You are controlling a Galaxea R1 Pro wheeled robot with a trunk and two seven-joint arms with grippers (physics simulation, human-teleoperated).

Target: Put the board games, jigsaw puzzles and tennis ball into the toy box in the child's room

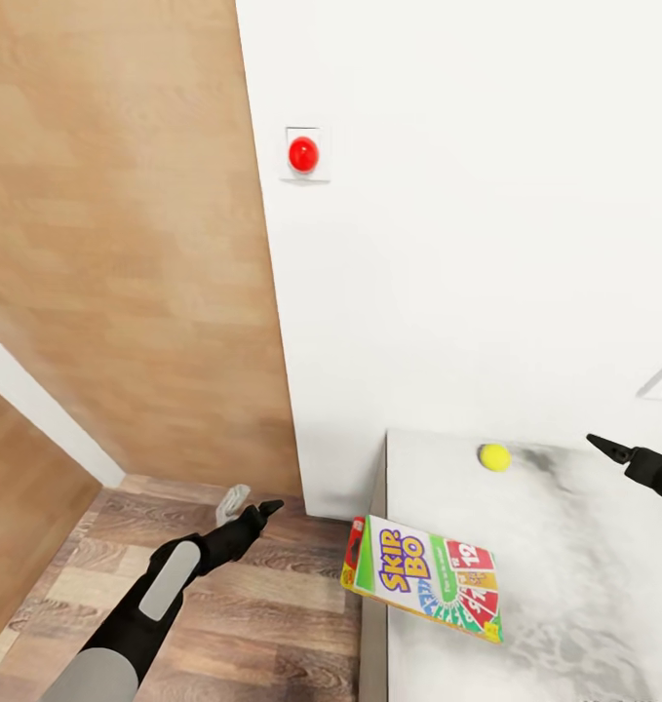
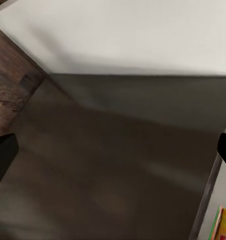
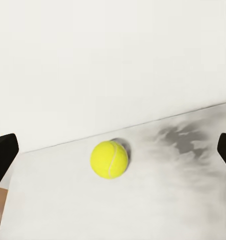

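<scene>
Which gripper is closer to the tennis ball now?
Right. The right gripper hovers beside the tennis ball over the table; the left gripper hangs over the floor.

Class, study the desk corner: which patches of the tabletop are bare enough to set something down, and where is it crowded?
Bare top lies between the tennis ball and the Skip-Bo box, and from the ball toward the right gripper. The table is crowded only at its near left edge, where the box overhangs.

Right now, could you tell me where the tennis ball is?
The tennis ball lies on the table near the white wall, at the head view's lower right, beyond the Skip-Bo game box and ahead of the right hand.
</scene>
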